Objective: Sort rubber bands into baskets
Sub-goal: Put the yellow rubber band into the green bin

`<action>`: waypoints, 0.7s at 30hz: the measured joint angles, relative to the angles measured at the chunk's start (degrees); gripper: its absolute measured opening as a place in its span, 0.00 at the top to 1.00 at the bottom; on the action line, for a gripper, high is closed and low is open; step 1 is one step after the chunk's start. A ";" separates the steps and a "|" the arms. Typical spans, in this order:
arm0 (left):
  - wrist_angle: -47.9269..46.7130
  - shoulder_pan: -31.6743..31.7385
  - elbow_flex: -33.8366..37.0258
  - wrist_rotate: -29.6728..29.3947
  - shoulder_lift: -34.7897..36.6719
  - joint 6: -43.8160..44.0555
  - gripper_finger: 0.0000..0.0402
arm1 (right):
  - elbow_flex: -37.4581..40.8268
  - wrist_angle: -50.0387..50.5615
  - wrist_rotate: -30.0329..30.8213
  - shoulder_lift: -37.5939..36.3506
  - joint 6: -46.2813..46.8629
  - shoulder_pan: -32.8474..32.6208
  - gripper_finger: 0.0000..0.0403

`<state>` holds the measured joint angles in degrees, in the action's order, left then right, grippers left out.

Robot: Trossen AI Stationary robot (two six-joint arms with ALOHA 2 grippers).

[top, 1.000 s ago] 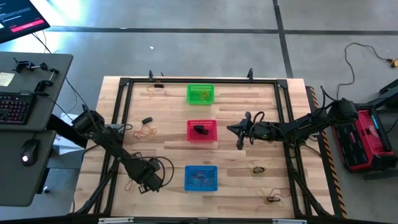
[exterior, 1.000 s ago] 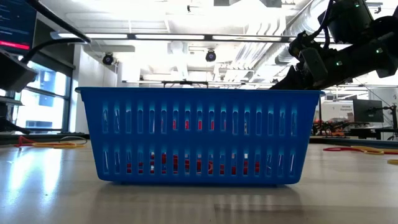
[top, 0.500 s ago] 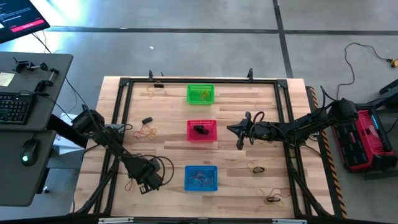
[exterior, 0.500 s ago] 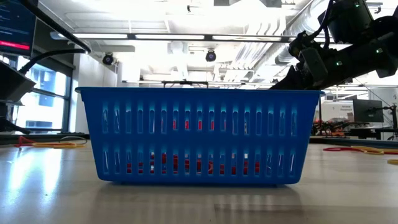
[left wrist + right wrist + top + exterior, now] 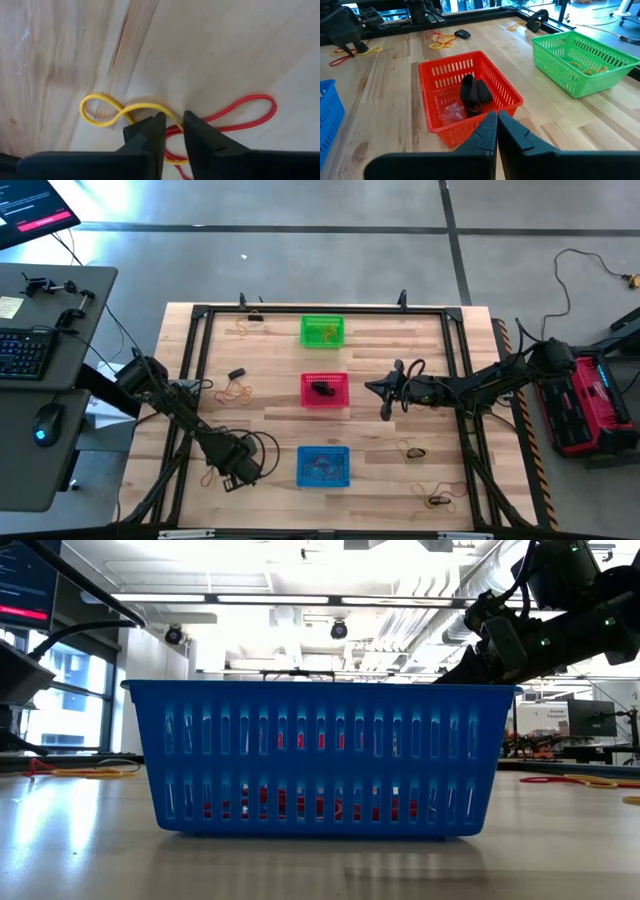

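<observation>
Left fingers [image 5: 170, 131] narrowed round yellow band [image 5: 127, 112] | grip unclear | right fingers [image 5: 496, 125] pressed together | red band [image 5: 235, 112] partly hidden

Overhead looks straight down; low view faces the blue basket [image 5: 320, 760] close.

light: bright, even, from ceiling strip lights [image 5: 300, 598]
glare: ceiling blown out in low view; sheen on table [image 5: 90, 840]
shadows: soft, short
focus: left wrist fingers [image 5: 200, 135] slightly soft
</observation>
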<state>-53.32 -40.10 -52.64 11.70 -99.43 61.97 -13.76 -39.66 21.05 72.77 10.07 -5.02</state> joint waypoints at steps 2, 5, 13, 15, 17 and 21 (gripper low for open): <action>-0.01 0.00 0.00 0.01 -0.01 -1.14 0.94 | 0.00 0.00 -0.01 0.00 0.00 -0.01 1.00; -0.27 0.00 -0.01 -0.07 -0.03 -2.14 0.99 | 0.00 0.00 0.01 0.00 0.02 -0.01 1.00; -5.41 0.33 -4.80 -0.98 -0.18 -7.57 1.00 | 0.00 0.00 0.01 0.00 -0.02 -0.01 1.00; -8.85 0.88 -6.24 -1.02 -0.18 -9.33 1.00 | 0.00 0.00 0.00 0.00 -0.02 0.00 1.00; -11.67 1.49 -7.80 -1.39 -0.14 -11.13 1.00 | 0.00 0.01 -0.01 0.00 0.12 -0.01 1.00; -17.28 2.87 -11.21 -4.71 -0.12 -14.08 1.00 | 0.00 0.01 0.00 0.00 0.00 0.01 1.00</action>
<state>-70.60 -37.23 -63.86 6.99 -99.55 47.89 -13.76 -39.65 21.06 72.77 10.07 -5.02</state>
